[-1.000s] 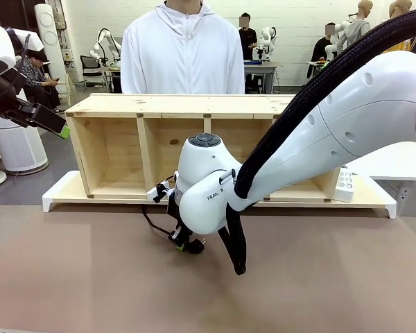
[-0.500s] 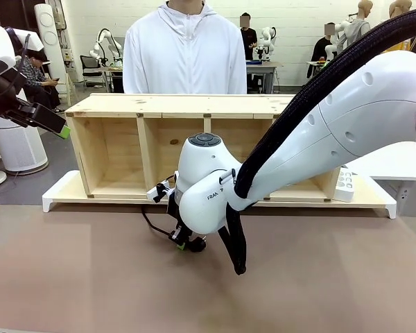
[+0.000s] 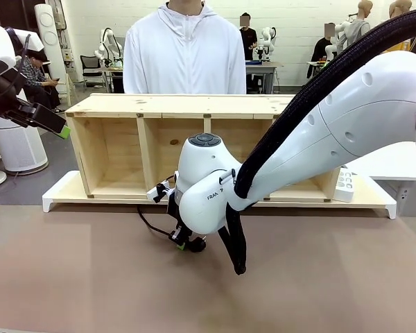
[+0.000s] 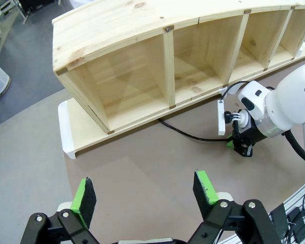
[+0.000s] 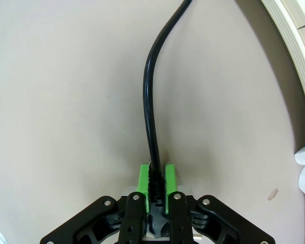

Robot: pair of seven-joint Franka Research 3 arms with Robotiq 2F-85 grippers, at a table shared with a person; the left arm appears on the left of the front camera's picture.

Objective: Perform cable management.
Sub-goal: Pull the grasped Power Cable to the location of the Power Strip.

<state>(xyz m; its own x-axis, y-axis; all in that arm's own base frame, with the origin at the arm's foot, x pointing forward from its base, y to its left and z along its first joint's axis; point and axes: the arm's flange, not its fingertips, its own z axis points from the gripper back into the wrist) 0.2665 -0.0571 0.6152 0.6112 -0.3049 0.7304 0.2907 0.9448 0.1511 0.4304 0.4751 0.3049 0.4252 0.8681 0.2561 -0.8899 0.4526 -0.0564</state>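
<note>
Right gripper clamped on the cable at its plug end, low over the table before the wooden shelf. Left gripper apart, raised clear. Grasp judged secured; next, cable needs routing without snagging.

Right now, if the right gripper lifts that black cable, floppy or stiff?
Probably floppy: the cable bends in a loose curve away from the right gripper. Likely light, being thin. It may drag rather than lift clear, since its far end runs to the foot of the wooden shelf.
</note>
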